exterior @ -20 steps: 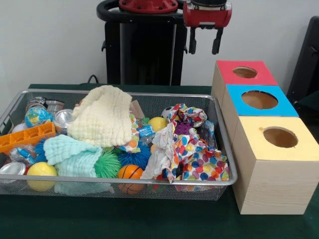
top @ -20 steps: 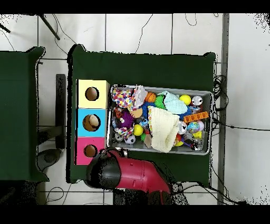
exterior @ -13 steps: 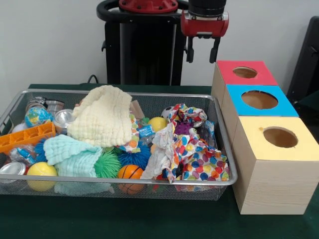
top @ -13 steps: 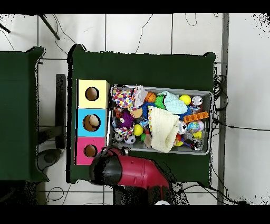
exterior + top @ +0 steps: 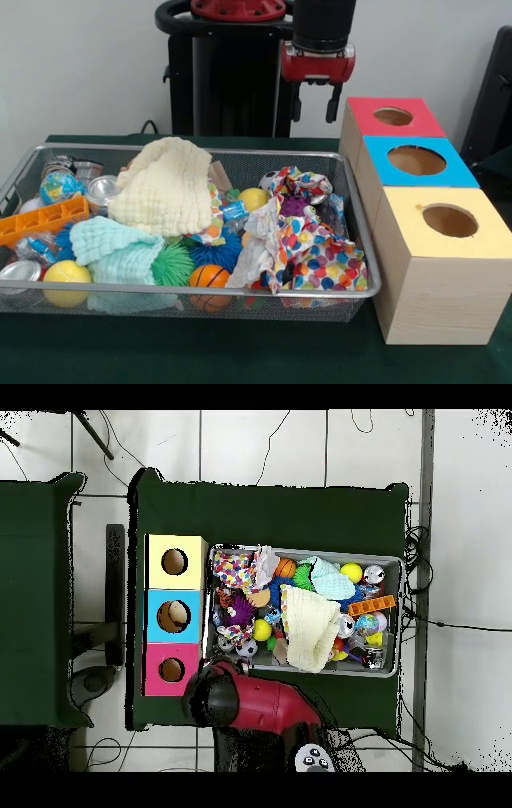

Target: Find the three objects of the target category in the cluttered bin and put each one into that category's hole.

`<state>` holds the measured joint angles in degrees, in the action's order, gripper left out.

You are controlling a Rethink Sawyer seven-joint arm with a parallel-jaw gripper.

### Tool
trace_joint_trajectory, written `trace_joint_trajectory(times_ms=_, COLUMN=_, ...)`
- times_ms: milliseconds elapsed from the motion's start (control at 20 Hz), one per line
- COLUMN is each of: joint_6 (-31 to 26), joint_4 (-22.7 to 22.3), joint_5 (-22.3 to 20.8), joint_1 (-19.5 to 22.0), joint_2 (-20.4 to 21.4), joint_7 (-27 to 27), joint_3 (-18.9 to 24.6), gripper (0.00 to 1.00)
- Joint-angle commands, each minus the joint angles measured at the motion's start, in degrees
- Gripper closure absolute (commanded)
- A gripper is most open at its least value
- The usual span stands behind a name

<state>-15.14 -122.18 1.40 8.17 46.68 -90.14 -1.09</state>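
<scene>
Green table, wire bin (image 5: 352,232) packed with cloths and balls. Gripper (image 5: 313,102) hangs high over bin's far edge beside red box (image 5: 376,128), fingers spread, empty; probably clear of clutter to pick a target. Category unknown; nothing selected.

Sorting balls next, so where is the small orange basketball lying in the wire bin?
In the front view, the small orange basketball lies against the wire bin's near rim, between the green spiky ball and the polka-dot cloth.
</scene>
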Motion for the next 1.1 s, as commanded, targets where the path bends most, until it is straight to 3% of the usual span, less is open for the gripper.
trace_joint_trajectory(times_ms=50, joint_6=5.0, joint_4=6.3, joint_5=2.1, joint_1=1.3, joint_2=-6.0, joint_7=-10.0, joint_3=4.9, gripper=0.00)
trace_joint_trajectory(times_ms=450, joint_6=5.7, joint_4=7.5, joint_5=2.4, joint_1=-1.3, joint_2=-7.4, joint_7=-11.0, joint_3=3.4, gripper=0.00)
trace_joint_trajectory(times_ms=1100, joint_6=8.1, joint_4=9.9, joint_5=3.0, joint_1=-1.7, joint_2=-11.1, joint_7=-10.8, joint_3=4.8, gripper=0.00)
